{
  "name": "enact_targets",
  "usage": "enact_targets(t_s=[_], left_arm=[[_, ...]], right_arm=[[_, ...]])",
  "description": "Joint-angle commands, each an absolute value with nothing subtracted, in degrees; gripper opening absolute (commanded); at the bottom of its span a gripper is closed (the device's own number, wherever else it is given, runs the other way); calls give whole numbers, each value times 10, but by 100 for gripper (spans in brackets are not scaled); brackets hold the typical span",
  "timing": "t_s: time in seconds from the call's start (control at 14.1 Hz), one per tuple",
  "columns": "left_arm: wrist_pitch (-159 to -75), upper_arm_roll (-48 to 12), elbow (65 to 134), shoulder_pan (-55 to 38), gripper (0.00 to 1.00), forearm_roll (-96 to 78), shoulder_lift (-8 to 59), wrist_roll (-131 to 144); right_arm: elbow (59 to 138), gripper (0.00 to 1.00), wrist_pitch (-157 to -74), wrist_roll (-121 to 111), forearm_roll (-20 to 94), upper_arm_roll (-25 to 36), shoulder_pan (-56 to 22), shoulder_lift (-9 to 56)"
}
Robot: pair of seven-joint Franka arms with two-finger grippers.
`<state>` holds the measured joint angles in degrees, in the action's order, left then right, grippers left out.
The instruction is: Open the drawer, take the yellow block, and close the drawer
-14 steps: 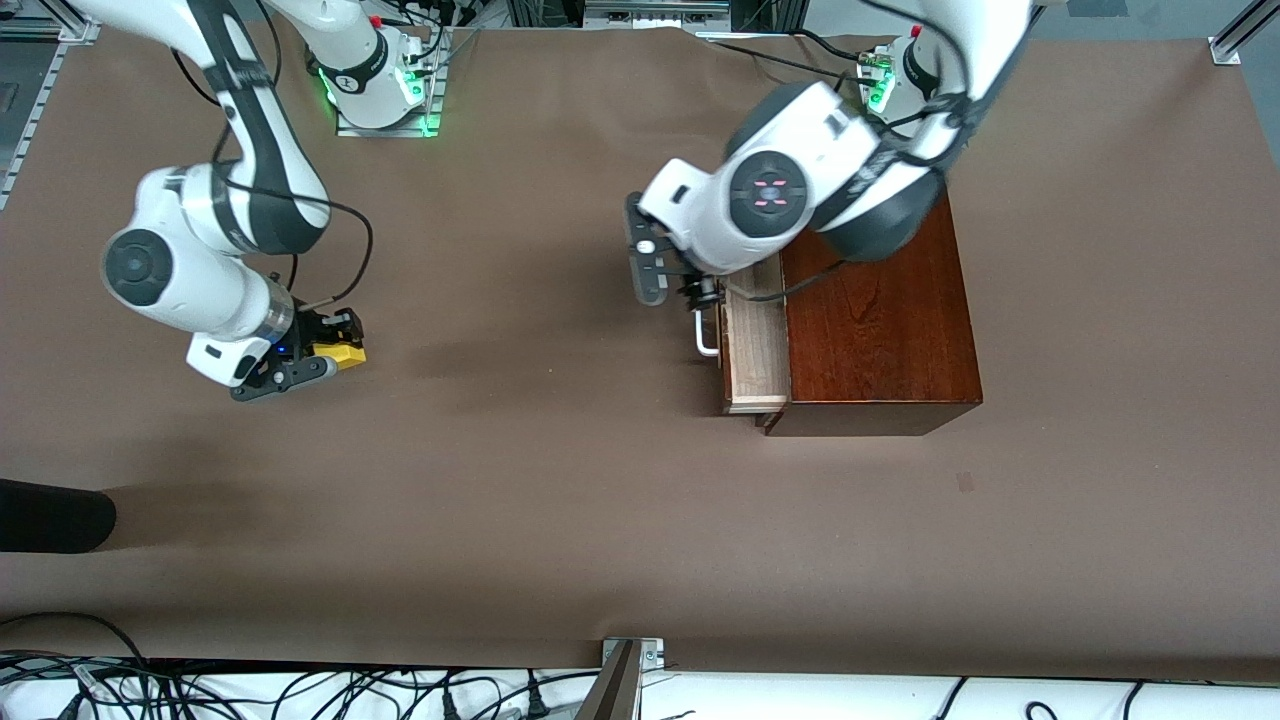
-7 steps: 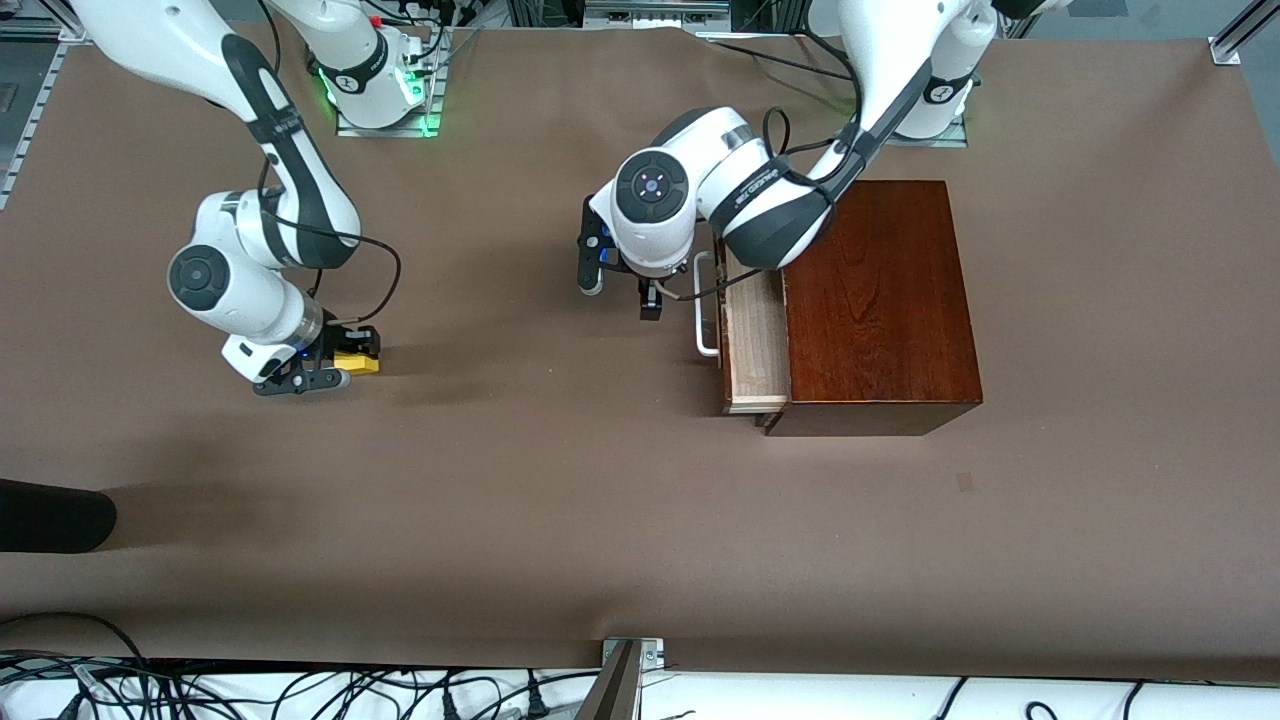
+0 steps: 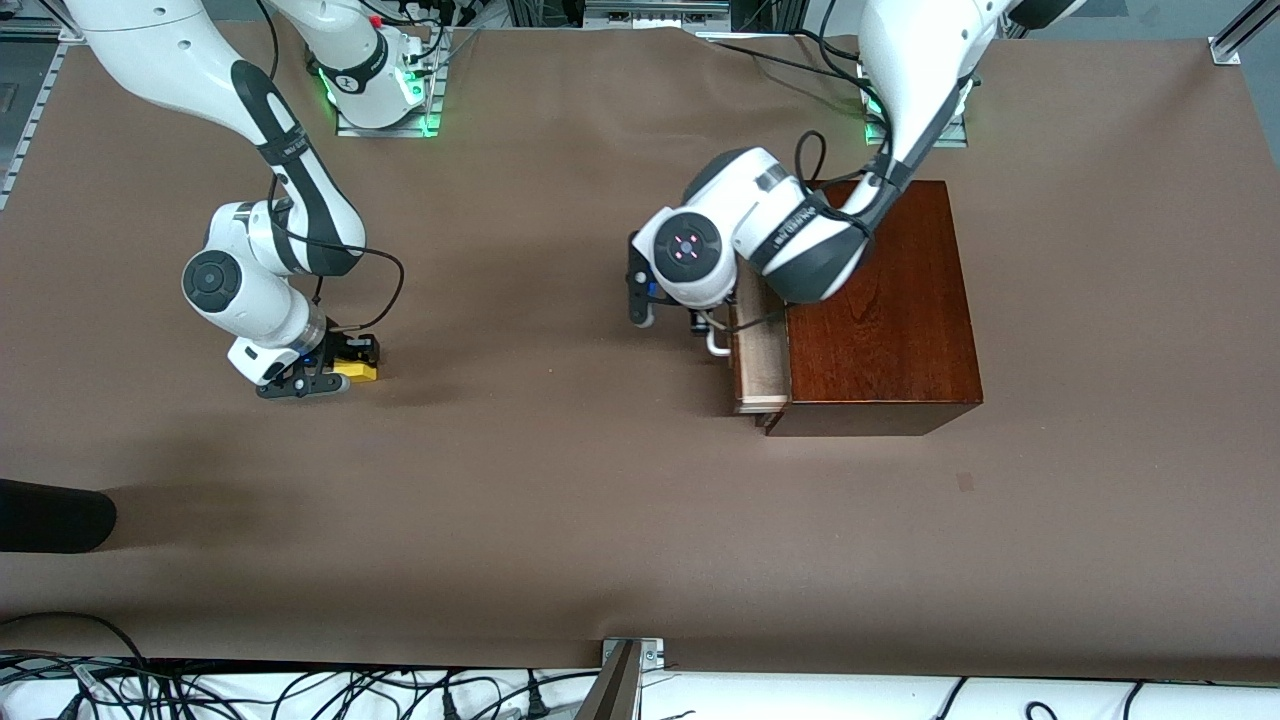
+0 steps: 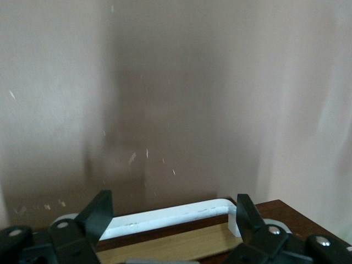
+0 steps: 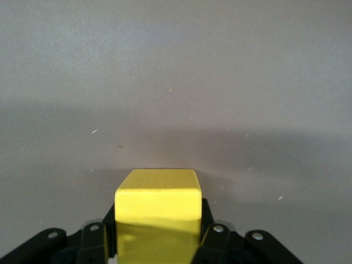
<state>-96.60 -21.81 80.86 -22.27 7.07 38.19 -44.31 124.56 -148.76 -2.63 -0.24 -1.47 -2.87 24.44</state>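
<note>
The drawer (image 3: 760, 352) of the dark reddish-brown wooden box (image 3: 880, 300) stands a little open, showing a strip of its pale interior. My left gripper (image 3: 692, 322) is open at the drawer's front, and the white bar handle (image 4: 170, 215) lies between its fingers (image 4: 99, 212). The pale interior (image 4: 165, 248) shows just past the handle. My right gripper (image 3: 345, 372) is low over the table toward the right arm's end and is shut on the yellow block (image 3: 357, 371). In the right wrist view the block (image 5: 157, 206) fills the gap between the fingers.
A dark rounded object (image 3: 50, 515) lies at the table's edge at the right arm's end, nearer the front camera. Cables run along the front edge. Brown table (image 3: 560, 480) stretches between the two grippers.
The drawer has slid partly back into the box. My left gripper came back against the handle. My right gripper with the yellow block moved a little toward the table's middle.
</note>
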Motion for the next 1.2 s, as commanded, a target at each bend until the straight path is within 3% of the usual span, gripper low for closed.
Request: enact_targets(t_s=[0.0,0.28,0.5,0.85,1.13], left_arm=[[-909,-214,812,-210,100,137,373,-452],[-868,-213,812,-198,100,151,370,-452],[-866,-214,809,-196,100,151,362,-452],[-848,-213,780,-156,100,150,285,-450],[-831,-212,733,-85,100,151,230,-450]], right_arm=[[1245,100,-1505,-29,-18,-24,-12,220],[1210,100,-1434,-30,-18,-25,-10,117],[1111,100,-1214,-15,-9,-29,-10,68],[943,100,-974,-37,-9,-29,-11,45],[922,100,-959,-38,-8,-29,-11,49]])
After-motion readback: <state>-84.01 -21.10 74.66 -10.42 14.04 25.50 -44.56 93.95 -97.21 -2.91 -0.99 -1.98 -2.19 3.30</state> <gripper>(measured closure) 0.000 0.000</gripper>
